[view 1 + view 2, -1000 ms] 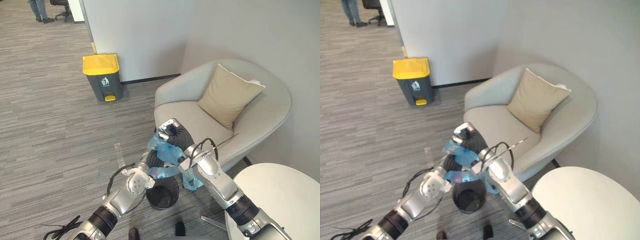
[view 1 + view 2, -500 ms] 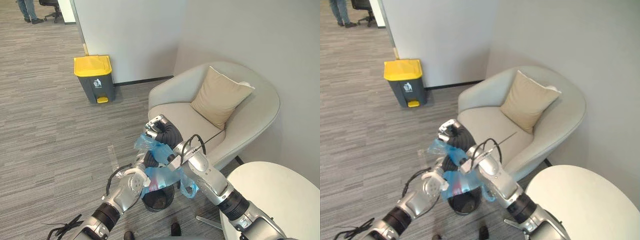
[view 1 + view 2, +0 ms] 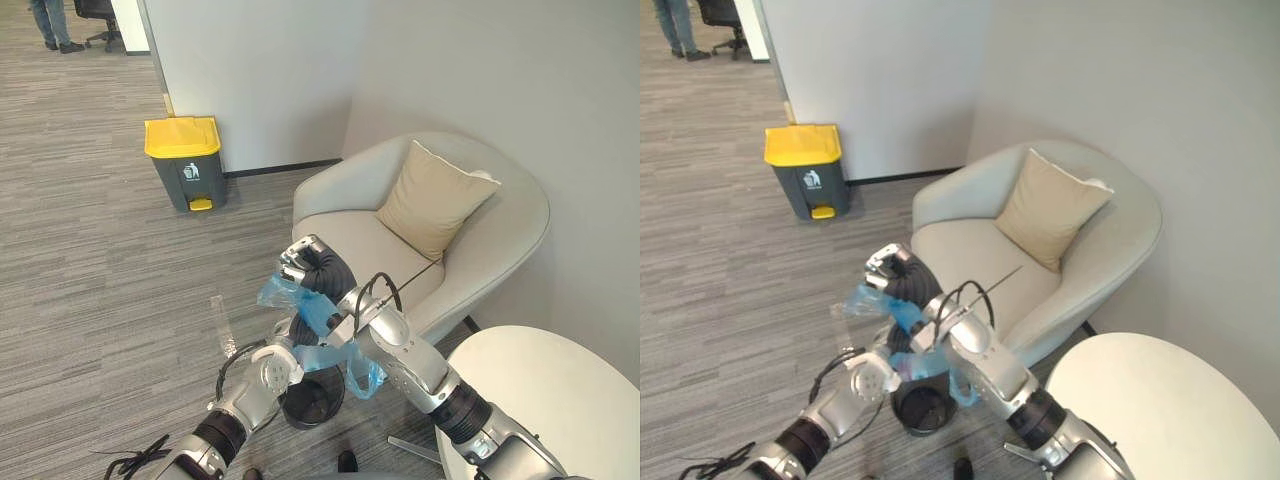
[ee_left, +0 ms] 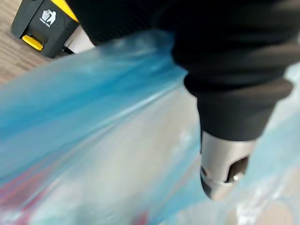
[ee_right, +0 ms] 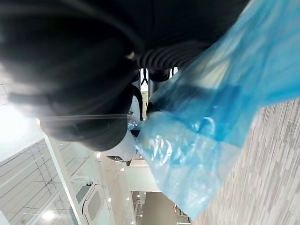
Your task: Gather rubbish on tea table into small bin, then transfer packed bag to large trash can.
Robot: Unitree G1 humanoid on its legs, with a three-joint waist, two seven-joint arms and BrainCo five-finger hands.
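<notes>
- The large grey trash can [image 3: 186, 165] with a yellow lid carried a small white pictogram on its front, too small to read. It stood against the wall at 11 o'clock from the hands, well apart from them.
- Against the picture half a second earlier, the whole scene had slid slightly, so the camera had moved. The two arms and the bag kept the same places over the small bin.
- The blue bag [image 3: 322, 322] hung between the two arms, above the small black mesh bin [image 3: 312, 398] at 6 o'clock beneath it. One fold drooped just beside the bin's rim on its 3 o'clock side; whether it touched could not be told. Something red showed through the film in the left wrist view.
- The right robot hand [image 3: 298, 262] was raised at the top of the bag, forearm sloping up from 5 o'clock, fingers curled on a bunched edge of the film.
- The left robot hand [image 4: 224, 161] reached up from 7 o'clock, pressed into the bag lower down. Its grip could not be told, with the film covering it.
- A pale armchair [image 3: 500, 250] with a tan cushion [image 3: 435, 200] sat at 2 o'clock, and a round white worktop [image 3: 570, 400] at 4 o'clock.
</notes>
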